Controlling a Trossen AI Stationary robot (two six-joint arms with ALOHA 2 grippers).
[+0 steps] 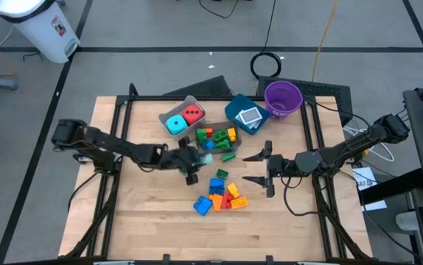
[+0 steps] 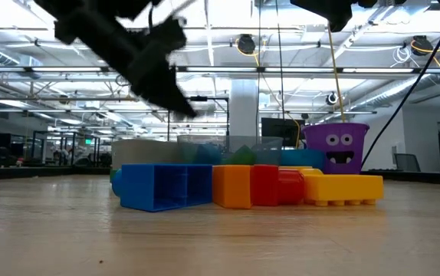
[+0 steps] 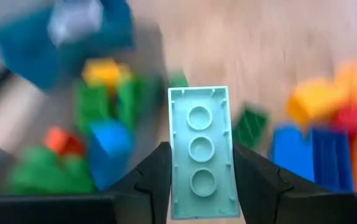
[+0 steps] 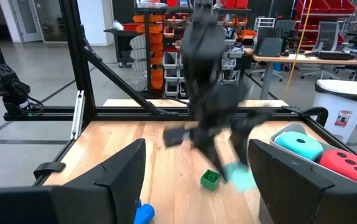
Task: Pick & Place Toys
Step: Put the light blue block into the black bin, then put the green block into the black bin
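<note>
My left gripper (image 1: 199, 152) is shut on a pale mint brick (image 3: 200, 149), just at the near side of the dark bin (image 1: 215, 138) of mixed bricks. The right wrist view shows that brick (image 4: 241, 177) clear of the table, beside a green brick (image 4: 210, 179). A pile of loose blue, orange, red and yellow bricks (image 1: 221, 195) lies on the table near the middle. My right gripper (image 1: 264, 168) is open and empty, right of the pile. The cyan die (image 1: 175, 124) and the red die (image 1: 192, 114) lie in the grey bin. My left gripper pinches the mint brick's two long sides (image 3: 178, 180) between its two fingers (image 3: 157, 183), at one end of the brick. The brick's hollow underside, with three round tubes, faces the wrist camera. The fingers slant down from the table's left. The brick is lifted clear.
A teal bin (image 1: 235, 110) with flat cards stands behind the dark bin, and a purple cup (image 1: 283, 98) at the far right. Two green bricks lie between the bin and the pile. Bare wood lies along the near edge.
</note>
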